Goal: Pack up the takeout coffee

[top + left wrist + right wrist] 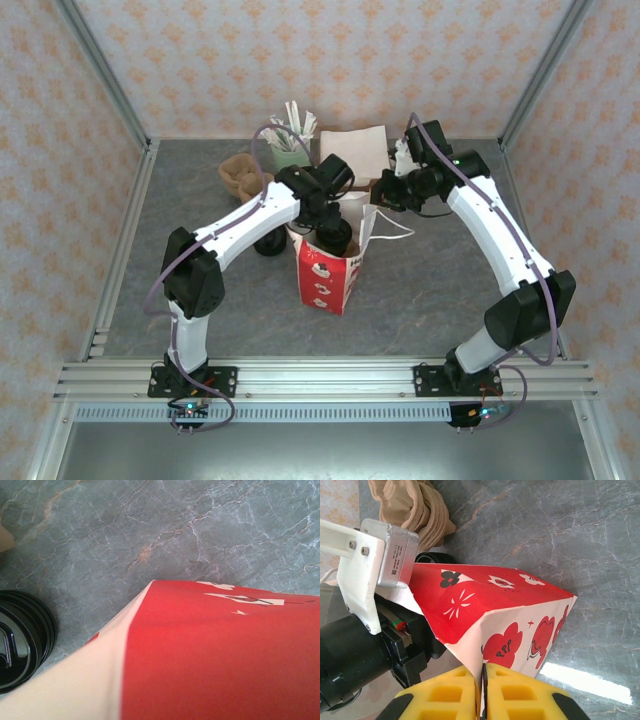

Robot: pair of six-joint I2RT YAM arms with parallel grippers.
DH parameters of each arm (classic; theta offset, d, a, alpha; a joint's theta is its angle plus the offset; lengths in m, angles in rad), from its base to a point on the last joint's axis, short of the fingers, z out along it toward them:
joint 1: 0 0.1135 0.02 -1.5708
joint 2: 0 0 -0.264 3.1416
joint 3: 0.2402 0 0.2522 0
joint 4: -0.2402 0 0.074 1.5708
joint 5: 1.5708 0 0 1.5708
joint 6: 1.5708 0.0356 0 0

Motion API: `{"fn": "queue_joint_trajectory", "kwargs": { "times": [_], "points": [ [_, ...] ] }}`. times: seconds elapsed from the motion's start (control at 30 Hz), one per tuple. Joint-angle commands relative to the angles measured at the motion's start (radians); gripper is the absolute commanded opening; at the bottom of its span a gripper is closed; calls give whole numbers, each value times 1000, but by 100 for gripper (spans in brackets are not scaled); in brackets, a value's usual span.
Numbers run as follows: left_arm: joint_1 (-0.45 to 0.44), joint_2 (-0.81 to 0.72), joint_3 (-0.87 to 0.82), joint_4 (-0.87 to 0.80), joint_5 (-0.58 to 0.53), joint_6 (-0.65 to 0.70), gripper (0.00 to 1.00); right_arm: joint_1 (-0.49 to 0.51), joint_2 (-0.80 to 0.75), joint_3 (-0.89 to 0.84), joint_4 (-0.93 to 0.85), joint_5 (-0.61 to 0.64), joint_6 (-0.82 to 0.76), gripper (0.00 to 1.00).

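The takeout coffee [335,238] is hard to make out. From above, a dark rounded shape sits in the open mouth of the paper bag [325,278] directly under the left claw [326,222]. That looks to be the cup, but cup and claw merge into one black mass, so I cannot tell whether the left claw is clenched or released. The right claw [482,687] is clenched on the bag's pale top edge, with its yellow pads [445,690] pressed together around the paper. The tabletop [450,270] is grey and stone-patterned, with pale and rust-coloured veins. Walls [60,150] papered in cream with a small orange motif close it in on three sides. Aluminium posts [105,75] stand at the corners, and a ribbed rail [320,378] runs along the near edge. The bag stands upright, red with white flower and lip prints, and its inside is partly visible from above. In the left wrist view its red side is close and blurred. A stack of black lids [20,640] just beside it is cut off by the picture's edge. At the back, the arms partly cover brown pulp trays [240,175], a pale green cup of white sticks [292,145] and a cream paper block [355,148].
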State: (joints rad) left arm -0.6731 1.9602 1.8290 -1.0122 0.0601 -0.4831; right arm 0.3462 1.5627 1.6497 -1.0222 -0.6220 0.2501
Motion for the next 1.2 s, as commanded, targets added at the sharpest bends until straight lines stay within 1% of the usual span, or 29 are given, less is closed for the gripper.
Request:
{"fn": "queue_joint_trajectory", "kwargs": {
  "times": [0.0, 0.13, 0.4, 0.47, 0.63, 0.67, 0.77, 1.03, 1.17],
  "points": [
    [12, 32, -53, -76, -14, -34, 22, -10, 8, 32, 11, 11, -2, 14],
    [12, 45, -56, -76, -10, -37, 24, -11, 10, 28, 18, 5, -4, 15],
    [7, -9, -20, -5, 64, 7, 47, -6, 22, 42, 20, -5, -8, 15],
    [4, -28, -19, 13, 72, 18, 51, -3, 26, 45, 20, -5, -9, 16],
    [-9, -44, -20, 31, 68, 35, 52, 2, 33, 50, 22, -7, -9, 16],
    [-12, -79, -21, 36, 67, 37, 52, 3, 34, 50, 22, -7, -8, 16],
    [-24, -96, -21, 52, 72, 48, 52, 5, 34, 52, 22, -6, -8, 16],
    [-37, -110, -15, 77, 103, 51, 52, 6, 47, 64, 19, -6, -11, 16],
    [-48, -118, -25, 111, 132, 59, 52, 6, 53, 69, 20, -8, -8, 19]
  ]
}}
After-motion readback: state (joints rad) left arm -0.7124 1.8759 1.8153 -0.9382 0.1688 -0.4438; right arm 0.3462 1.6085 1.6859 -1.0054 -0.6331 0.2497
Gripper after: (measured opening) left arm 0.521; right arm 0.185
